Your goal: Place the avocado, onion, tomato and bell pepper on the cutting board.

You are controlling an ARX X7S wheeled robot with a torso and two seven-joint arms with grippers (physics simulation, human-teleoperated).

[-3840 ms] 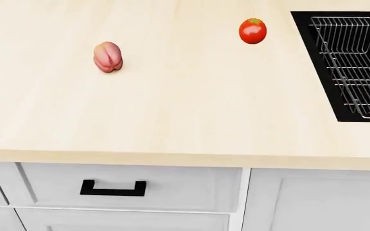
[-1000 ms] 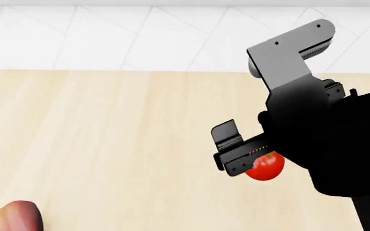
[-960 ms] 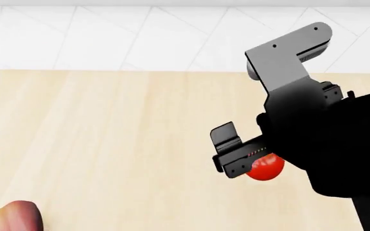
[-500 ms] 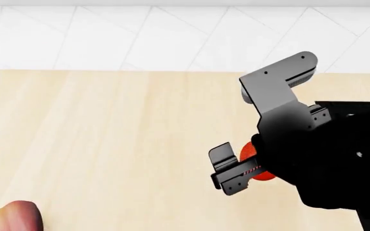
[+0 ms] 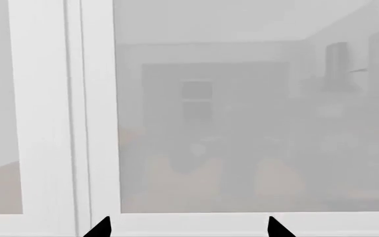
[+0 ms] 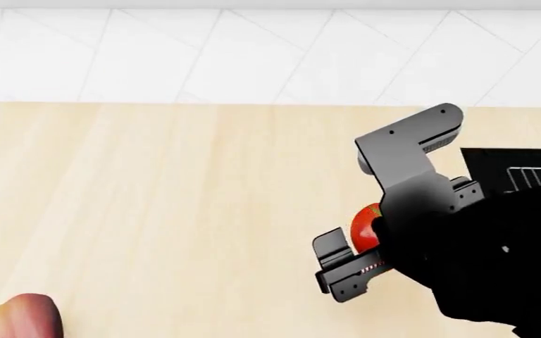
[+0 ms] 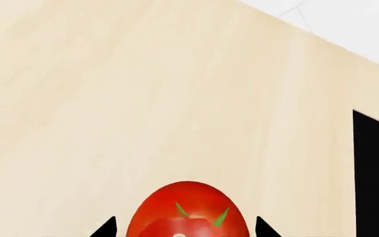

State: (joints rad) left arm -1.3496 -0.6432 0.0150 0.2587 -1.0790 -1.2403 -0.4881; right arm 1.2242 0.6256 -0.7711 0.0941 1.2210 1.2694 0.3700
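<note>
Red, glossy: tomato [image 7: 188, 210], green calyx up, sits between the right gripper [image 7: 183, 228] fingertips, one dark tip each side w/ a gap to the skin. Jaws spread wide, nothing gripped yet; contact not seen.

Change vs. half a sec ago: R arm has dropped lower and nearer the fruit; in head view the tomato [image 6: 365, 227] is still partly hidden behind the gripper body, its red left side showing. Reads as final approach before closing. Judgement: pick step for item 1 of 4, task barely begun.

Beyond the fingertips: pale wood countertop [image 7: 110, 98], bare. Off to one side of the fingers, black sink [image 7: 376, 173] edge; wire rack [image 6: 538, 179] partly visible in head view.

Well apart from R fingers, at the head view's low left corner: bell pepper [image 6: 23, 316], pinkish, cut off by frame.

Left gripper [image 5: 186, 228]: tips apart, holding nothing, facing a white cabinet frame [image 5: 77, 118] w/ a hazy room reflection beyond.

Not in view: avocado, onion, cutting board.

Far: white tiled wall [image 6: 251, 49].
</note>
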